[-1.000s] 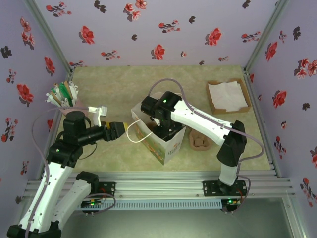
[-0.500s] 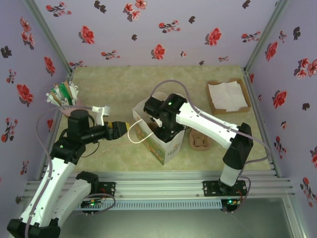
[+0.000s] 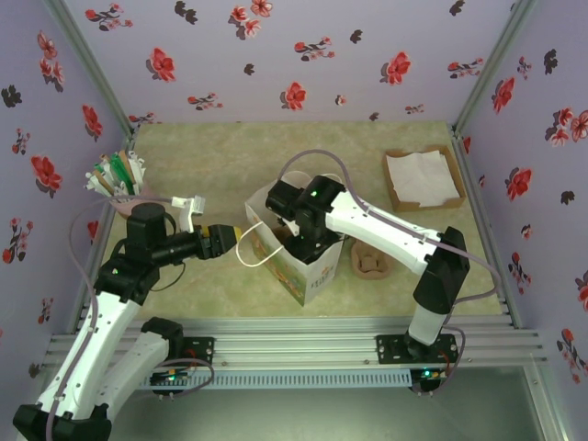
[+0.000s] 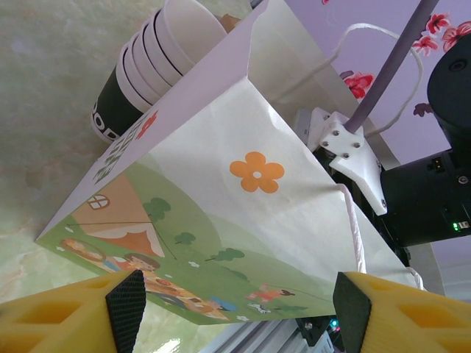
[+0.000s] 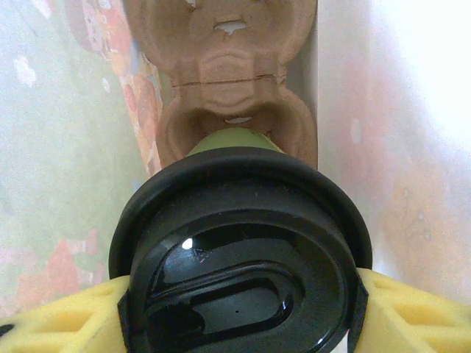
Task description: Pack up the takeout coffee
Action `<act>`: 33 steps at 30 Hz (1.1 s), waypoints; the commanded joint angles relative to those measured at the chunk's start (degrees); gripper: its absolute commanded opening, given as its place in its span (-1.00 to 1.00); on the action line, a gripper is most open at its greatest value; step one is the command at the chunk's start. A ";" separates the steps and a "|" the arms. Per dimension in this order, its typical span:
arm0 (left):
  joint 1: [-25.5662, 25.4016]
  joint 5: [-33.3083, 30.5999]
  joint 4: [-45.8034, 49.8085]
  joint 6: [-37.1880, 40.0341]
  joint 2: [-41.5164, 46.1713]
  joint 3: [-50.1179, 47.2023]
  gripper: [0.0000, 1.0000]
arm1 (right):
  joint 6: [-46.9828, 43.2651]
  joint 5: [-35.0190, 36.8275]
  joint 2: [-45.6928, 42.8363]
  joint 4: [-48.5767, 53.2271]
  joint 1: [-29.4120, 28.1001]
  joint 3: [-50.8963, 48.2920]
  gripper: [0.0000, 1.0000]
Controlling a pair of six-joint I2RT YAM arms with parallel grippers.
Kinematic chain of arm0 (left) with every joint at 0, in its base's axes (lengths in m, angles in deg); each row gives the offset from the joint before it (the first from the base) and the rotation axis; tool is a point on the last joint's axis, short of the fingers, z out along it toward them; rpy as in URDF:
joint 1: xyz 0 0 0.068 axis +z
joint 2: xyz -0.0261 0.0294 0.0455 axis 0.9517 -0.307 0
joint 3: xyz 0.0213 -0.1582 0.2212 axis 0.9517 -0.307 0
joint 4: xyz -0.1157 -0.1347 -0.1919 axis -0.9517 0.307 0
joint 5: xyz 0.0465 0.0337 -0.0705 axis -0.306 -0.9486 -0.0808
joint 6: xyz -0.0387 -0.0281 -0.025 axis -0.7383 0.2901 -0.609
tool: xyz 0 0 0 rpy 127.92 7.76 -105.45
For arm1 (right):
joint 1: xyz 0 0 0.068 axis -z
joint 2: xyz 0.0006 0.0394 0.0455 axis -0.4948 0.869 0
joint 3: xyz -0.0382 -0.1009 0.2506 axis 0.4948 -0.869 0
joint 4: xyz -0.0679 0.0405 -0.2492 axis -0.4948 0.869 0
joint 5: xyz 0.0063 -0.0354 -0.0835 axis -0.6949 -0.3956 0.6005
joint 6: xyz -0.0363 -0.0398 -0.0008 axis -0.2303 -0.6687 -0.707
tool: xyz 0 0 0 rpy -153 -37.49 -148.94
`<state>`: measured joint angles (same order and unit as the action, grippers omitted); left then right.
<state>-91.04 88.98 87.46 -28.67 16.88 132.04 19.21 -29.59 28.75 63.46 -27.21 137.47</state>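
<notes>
- Small paper cup with round black plastic lid (image 5: 239, 250) is clamped by the right tool (image 5: 237, 312) inside the white printed paper bag (image 4: 243, 243), over the brown moulded cardboard carrier (image 5: 228, 73) at the bag's bottom.
- Left tool (image 4: 239, 303) is spread wide, nothing gripped, just beside the bag.
- Judged remaining: cup to be seated and released.

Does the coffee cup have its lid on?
Yes, a round black lid sits on the takeout coffee, which the right pincer grips between its yellow fingers.
</notes>
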 commanded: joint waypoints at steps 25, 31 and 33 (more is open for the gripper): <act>-0.42 -0.26 -1.88 0.00 0.53 -0.46 0.43 | -0.98 -0.81 0.38 -0.42 0.27 -0.49 0.27; -0.42 -0.32 -1.96 -0.15 0.46 -0.49 0.42 | -0.92 -0.76 0.19 -0.61 0.29 -0.75 0.26; -0.45 -0.34 -1.88 -0.01 0.50 -0.47 0.43 | -0.90 -0.72 0.15 -0.68 0.27 -0.92 0.27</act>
<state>-91.06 88.94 86.89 -28.67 16.92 131.67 19.21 -29.68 28.75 62.87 -27.21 137.36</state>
